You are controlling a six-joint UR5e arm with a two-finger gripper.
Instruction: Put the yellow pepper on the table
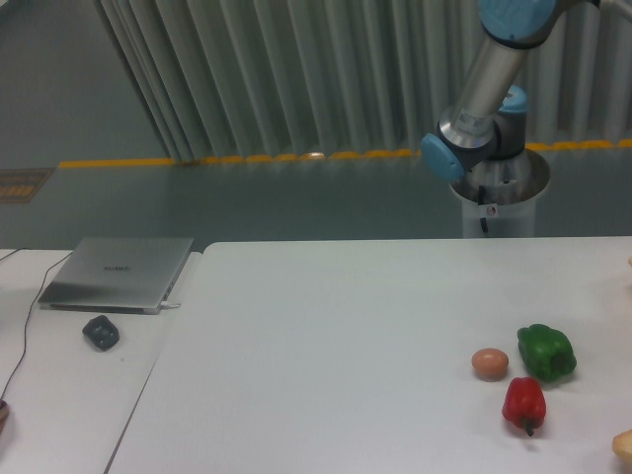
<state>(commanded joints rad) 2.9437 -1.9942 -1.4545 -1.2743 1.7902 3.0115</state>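
Note:
The yellow pepper does not show in this view. The large white table fills the lower part of the camera view. Only part of the arm shows, at the upper right behind the table's far edge, running up out of the frame. My gripper is out of view, so I cannot see whether it holds anything.
A green pepper, a red pepper and a small brownish-orange ball lie close together at the table's right front. A pale yellowish-tan rounded thing is cut off at the right edge. A grey laptop and a dark mouse sit on the smaller left surface.

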